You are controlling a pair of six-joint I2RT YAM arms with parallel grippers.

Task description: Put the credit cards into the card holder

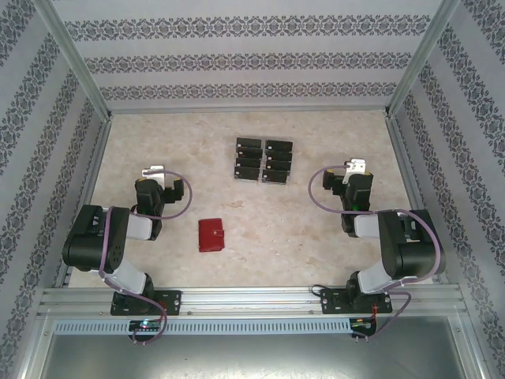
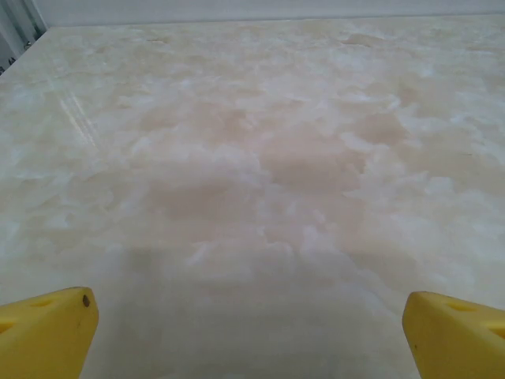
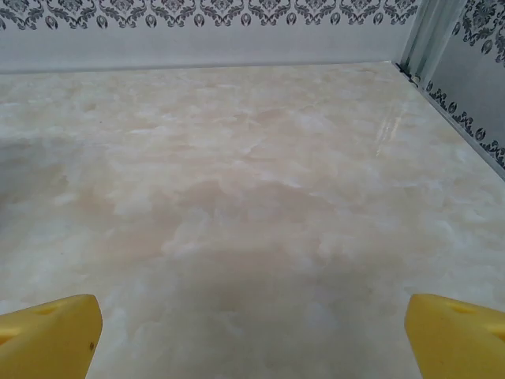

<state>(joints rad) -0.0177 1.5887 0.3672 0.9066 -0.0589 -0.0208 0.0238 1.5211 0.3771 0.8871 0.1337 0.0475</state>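
Several black credit cards (image 1: pixel 263 160) lie in two columns at the middle back of the marble table. The red card holder (image 1: pixel 211 234) lies closed, nearer the front, left of centre. My left gripper (image 1: pixel 155 172) hovers at the left side, well left of both. My right gripper (image 1: pixel 357 168) sits at the right side, right of the cards. In the left wrist view my left gripper (image 2: pixel 251 335) is open, yellow fingertips (image 2: pixel 47 328) far apart over bare table. In the right wrist view my right gripper (image 3: pixel 252 335) is open too, with nothing between its yellow fingertips (image 3: pixel 51 332).
Patterned walls and metal posts (image 1: pixel 79 75) enclose the table on three sides. A metal rail (image 1: pixel 252 300) runs along the near edge by the arm bases. Bare marble lies between the card holder and the cards.
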